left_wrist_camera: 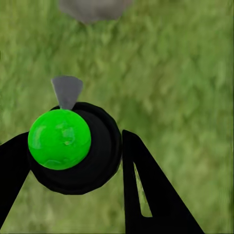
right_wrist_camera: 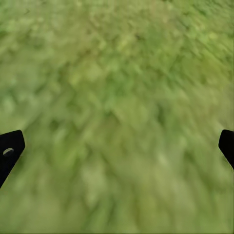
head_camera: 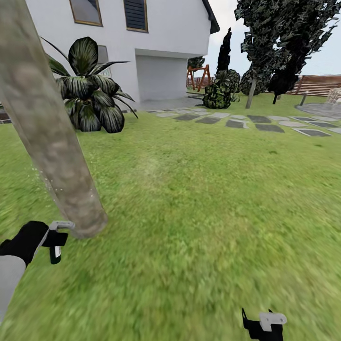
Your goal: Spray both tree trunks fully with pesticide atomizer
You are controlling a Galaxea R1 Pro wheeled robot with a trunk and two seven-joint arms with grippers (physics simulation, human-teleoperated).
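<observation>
My left gripper (head_camera: 53, 240) is shut on the pesticide atomizer (head_camera: 56, 255), a small dark sprayer held just above the lawn. In the left wrist view the atomizer (left_wrist_camera: 73, 151) shows a bright green round cap and a grey nozzle (left_wrist_camera: 67, 90). The nozzle points at the base of the near tree trunk (left_wrist_camera: 92, 7). That thick, mottled grey-tan trunk (head_camera: 45, 128) leans across the left of the head view, its foot right beside the nozzle. A few pale specks float by its left side. My right gripper (head_camera: 263, 324) hangs open over grass, low at the right.
A dark broad-leaved plant (head_camera: 90, 90) stands behind the trunk, before a white house (head_camera: 161, 42). A stepping-stone path (head_camera: 255, 123) crosses the far lawn. Beyond it are dark shrubs (head_camera: 218, 92), a tree with a pale trunk (head_camera: 250, 93) and a brown slat fence (head_camera: 319, 85).
</observation>
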